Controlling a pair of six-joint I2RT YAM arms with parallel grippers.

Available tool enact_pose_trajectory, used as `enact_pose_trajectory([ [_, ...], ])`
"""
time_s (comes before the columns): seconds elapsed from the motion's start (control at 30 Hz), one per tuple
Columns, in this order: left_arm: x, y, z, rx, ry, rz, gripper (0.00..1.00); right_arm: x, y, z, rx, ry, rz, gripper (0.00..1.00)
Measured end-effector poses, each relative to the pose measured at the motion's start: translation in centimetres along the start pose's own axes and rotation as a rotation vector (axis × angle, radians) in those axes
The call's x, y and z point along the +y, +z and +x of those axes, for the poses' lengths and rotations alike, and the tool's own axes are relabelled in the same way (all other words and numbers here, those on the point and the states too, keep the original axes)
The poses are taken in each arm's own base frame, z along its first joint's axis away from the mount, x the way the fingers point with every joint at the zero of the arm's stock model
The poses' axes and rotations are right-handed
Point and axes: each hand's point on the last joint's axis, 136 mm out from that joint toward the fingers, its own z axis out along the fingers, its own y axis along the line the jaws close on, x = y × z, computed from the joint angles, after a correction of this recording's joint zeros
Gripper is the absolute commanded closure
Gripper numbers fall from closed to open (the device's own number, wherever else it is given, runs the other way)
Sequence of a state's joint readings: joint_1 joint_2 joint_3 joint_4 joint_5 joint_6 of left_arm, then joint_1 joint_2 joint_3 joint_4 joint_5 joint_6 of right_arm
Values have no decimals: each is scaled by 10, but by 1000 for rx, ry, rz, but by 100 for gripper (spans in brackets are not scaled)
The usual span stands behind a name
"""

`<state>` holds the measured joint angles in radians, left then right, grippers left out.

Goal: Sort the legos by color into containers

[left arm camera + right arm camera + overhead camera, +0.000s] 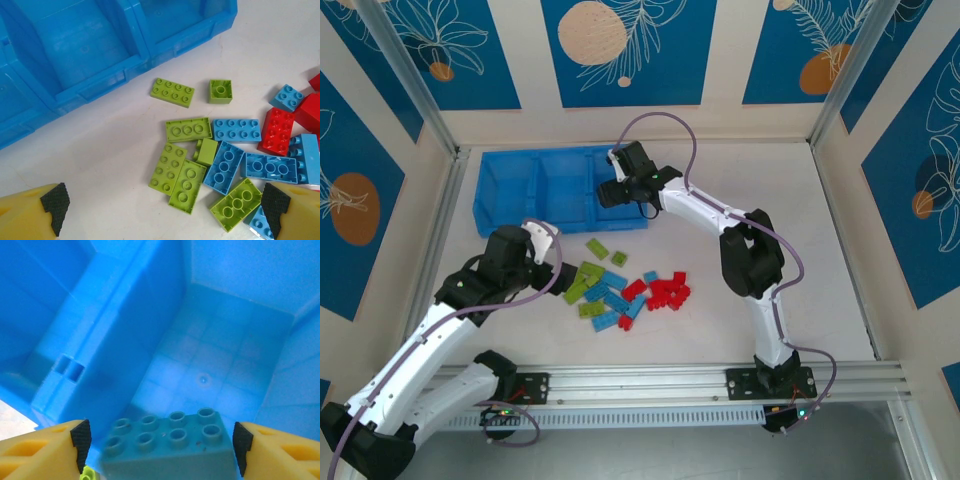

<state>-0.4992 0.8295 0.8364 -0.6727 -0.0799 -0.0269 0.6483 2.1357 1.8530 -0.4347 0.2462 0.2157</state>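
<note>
Releasing a brick into the tray's right-hand compartment

My right gripper (160, 452) has its jaws spread slightly wider than the bluish brick (170, 432) between them, high over that compartment's floor; the tray (520, 165) sits toward the tabletop's far-left corner; I'd open fully, then lift straight up clear of the divider; my left gripper (165, 210) hangs wide open above the loose bricks (620, 290) mid-tabletop.

Robot lab test cell, boxed in like a booth. Landmark: white table (820, 250). Along its near edge runs an aluminium rail (650, 380) carrying two robot arms, left arm (430, 340) and right arm (705, 212), with loose purple cables (660, 115). On the table's other three sides stand metal frame posts (404, 70) and printed blue-and-cream wall panels (620, 40). On the table: toy bricks (665, 293) and a blue tray (520, 190).
</note>
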Motion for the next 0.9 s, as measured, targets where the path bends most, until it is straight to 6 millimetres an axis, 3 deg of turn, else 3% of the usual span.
enact_pose_trajectory([
  [0.1, 1, 0, 0, 0, -3, -3, 0, 3, -4, -4, -7, -1, -15, 14],
  [0.27, 3, 1, 1, 6, -33, -8, 0, 10, -18, -6, -7, -7, -30, 17],
  [0.33, 3, 4, 2, 15, -91, -13, 2, 13, -33, -7, -15, 1, -41, 17],
  [0.43, 4, 14, 7, 55, -275, -26, 12, 16, -73, 1, -23, 29, -61, 17],
  [0.57, -5, 43, 18, 161, -537, -20, 22, 20, -141, 22, -58, 71, -100, 17],
  [0.67, -19, 72, 25, 242, -656, -11, 22, 19, -180, 45, -68, 106, -122, 16],
  [0.77, -33, 102, 26, 329, -707, -29, 22, 15, -193, 72, -31, 138, -122, 15],
  [0.9, -40, 138, 21, 382, -737, -65, 23, 7, -186, 107, 60, 163, -93, 14],
])
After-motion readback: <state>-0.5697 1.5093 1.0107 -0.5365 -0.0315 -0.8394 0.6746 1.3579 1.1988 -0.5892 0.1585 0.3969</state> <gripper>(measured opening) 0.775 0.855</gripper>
